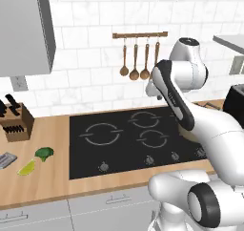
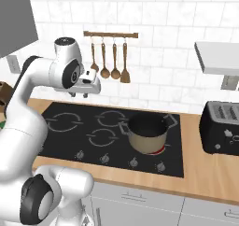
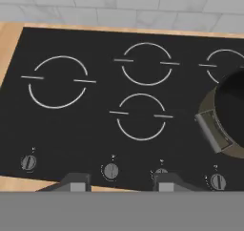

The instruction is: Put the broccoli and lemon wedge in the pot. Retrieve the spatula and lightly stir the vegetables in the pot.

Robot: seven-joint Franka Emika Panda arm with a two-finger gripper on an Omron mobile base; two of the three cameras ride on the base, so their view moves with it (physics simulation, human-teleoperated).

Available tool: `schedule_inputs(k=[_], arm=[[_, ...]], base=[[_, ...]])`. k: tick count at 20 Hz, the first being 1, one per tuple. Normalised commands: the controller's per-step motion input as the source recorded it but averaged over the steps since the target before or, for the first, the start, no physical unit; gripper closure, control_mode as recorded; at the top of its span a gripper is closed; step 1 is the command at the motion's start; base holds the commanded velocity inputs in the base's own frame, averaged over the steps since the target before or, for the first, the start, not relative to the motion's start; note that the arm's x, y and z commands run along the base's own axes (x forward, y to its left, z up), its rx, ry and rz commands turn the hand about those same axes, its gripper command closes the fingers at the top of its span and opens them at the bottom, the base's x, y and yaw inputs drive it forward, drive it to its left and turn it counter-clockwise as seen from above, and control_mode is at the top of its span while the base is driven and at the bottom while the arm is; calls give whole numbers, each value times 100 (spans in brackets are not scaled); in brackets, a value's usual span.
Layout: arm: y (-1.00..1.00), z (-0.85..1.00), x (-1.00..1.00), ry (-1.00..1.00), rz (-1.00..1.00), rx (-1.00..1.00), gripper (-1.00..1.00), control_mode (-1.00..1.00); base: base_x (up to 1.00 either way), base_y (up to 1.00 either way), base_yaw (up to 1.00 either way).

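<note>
Well apart, broccoli (image 1: 44, 152) lies left of the raised, empty claw (image 2: 80, 95).

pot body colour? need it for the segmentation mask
Beige-tan body, dark rim and interior; the pot shows best in the right base view.

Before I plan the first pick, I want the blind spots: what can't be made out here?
- Pot: in the left base view the arm hides it; the hand view's right edge cuts it.
- Spatula: cut by the left edge of the left base view; handle unseen.
- Broccoli and lemon wedge: small, touching or apart unclear.
- Gripper: only its fingertips show, apart, holding nothing.
</note>
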Motion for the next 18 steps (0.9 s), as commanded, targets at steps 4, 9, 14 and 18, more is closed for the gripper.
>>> schedule_inputs(k=[4,9,14,18], arm=[[9,0,-1,1,0,0,-100,100],[0,0,0,0,0,0,-100,100],[0,0,0,0,0,0,-100,100],[61,-31,0,4,0,0,-100,-100]], base=[[0,48,0],[0,100,0],[0,100,0],[0,25,0]])
